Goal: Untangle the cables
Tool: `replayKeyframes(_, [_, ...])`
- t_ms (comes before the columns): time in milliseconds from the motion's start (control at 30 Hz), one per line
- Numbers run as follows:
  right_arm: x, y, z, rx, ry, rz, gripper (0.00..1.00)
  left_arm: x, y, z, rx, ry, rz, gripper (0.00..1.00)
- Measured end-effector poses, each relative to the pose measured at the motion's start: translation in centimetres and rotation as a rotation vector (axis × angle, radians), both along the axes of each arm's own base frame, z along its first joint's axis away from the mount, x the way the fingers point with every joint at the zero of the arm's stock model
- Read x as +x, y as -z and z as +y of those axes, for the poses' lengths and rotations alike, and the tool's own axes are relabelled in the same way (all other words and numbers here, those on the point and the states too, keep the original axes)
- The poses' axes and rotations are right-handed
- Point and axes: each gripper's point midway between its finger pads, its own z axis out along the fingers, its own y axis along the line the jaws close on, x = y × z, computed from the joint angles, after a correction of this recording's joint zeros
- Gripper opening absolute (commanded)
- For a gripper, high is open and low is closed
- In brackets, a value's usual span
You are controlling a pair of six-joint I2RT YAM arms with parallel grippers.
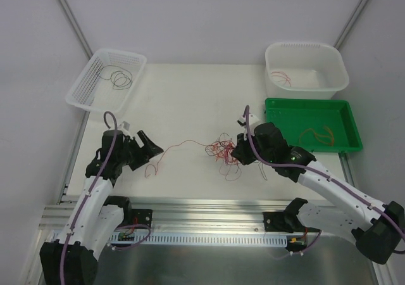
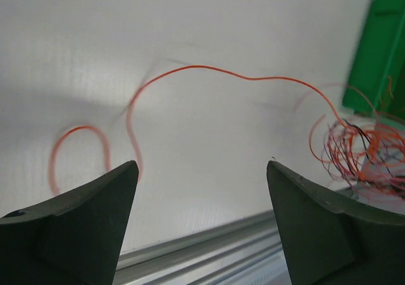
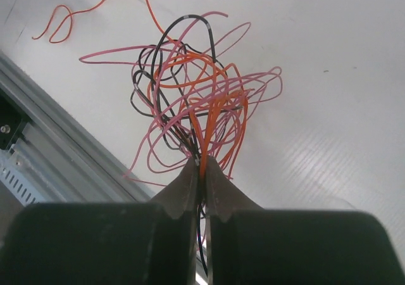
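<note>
The cables (image 1: 223, 153) lie as a loose tangle near the middle of the white counter (image 1: 190, 101). They are thin wires in pink-red, orange and black that curl in many crossing loops. The right fingers (image 3: 182, 193) pinch several of them together at one edge of the tangle. One orange strand (image 2: 209, 69) runs out to the left, flat on the counter, and ends in a small hook-shaped loop.

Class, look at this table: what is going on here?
Two robot arms are sorting out a tangle of wires. The right tool is pinched shut on the tangle. The left tool stands open, holding nothing; one orange wire trails from the tangle toward it. Some wires lie in the basket, tub and green tray.
</note>
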Motion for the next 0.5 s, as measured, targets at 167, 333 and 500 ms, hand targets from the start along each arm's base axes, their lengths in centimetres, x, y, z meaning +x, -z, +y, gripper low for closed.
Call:
replayKeyframes(167, [-1.0,-0.3,2.2,-0.028,-0.153,-0.014,0.01,-0.3,-4.4,-5.1,-0.042,0.27,-0.141,0.82])
replayKeyframes(333, [-2.8,-0.2,4.2,-0.037,-0.326,-0.018,0.01,-1.0,-5.8,-8.7,-0.066,0.449,-0.207,0.8])
replayKeyframes(500, [-3.9,-0.1,5.3,-0.037,-0.433,-0.024,0.01,-2.5,-5.3,-11.6,-0.057,0.611,-0.218,0.78])
